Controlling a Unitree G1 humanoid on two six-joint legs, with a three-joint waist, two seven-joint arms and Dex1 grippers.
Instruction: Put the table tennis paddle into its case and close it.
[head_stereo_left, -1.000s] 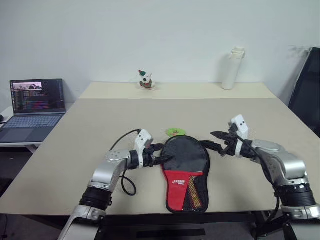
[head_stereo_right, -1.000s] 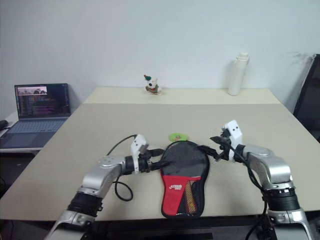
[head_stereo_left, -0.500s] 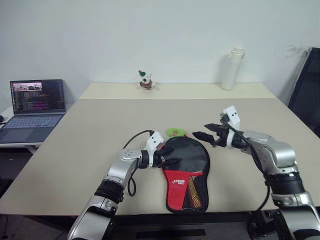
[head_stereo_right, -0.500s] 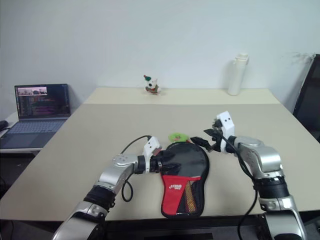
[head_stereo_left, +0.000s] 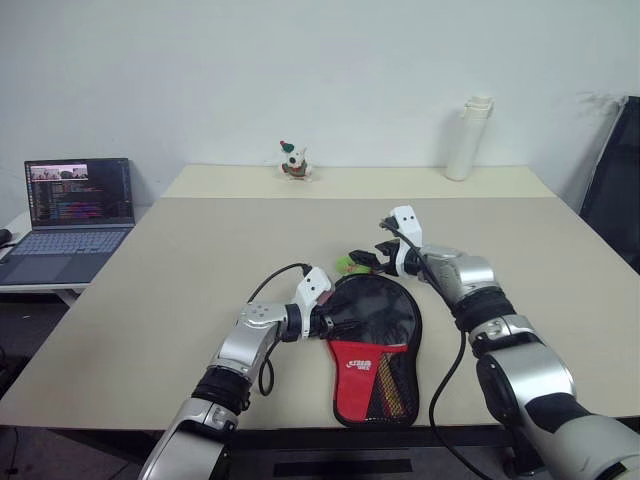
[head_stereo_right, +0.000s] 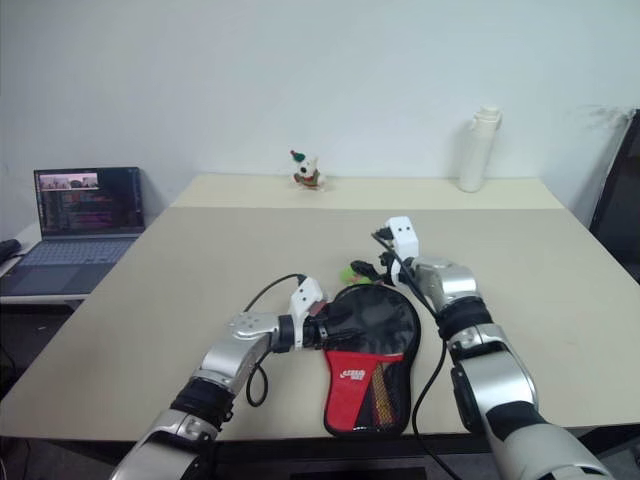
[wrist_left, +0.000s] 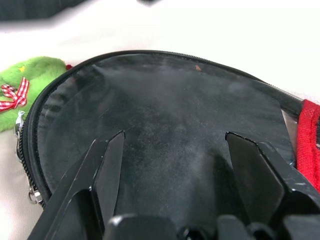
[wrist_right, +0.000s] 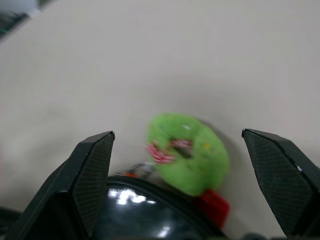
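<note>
Case (head_stereo_left: 372, 340) flat on table (head_stereo_left: 200, 260); light handle visible behind mesh.

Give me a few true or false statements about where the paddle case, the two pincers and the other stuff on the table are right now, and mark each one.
1. The case lies flat on the table. True.
2. The right pincer is shut on the white bottle. False: it is open, above the green ornament by the case's round end; the bottle stands at the far edge.
3. The left pincer rests open on the case's black part. True.
4. The laptop is closed. False: its screen is lit.
5. A small figurine stands at the table's far side. True.
</note>
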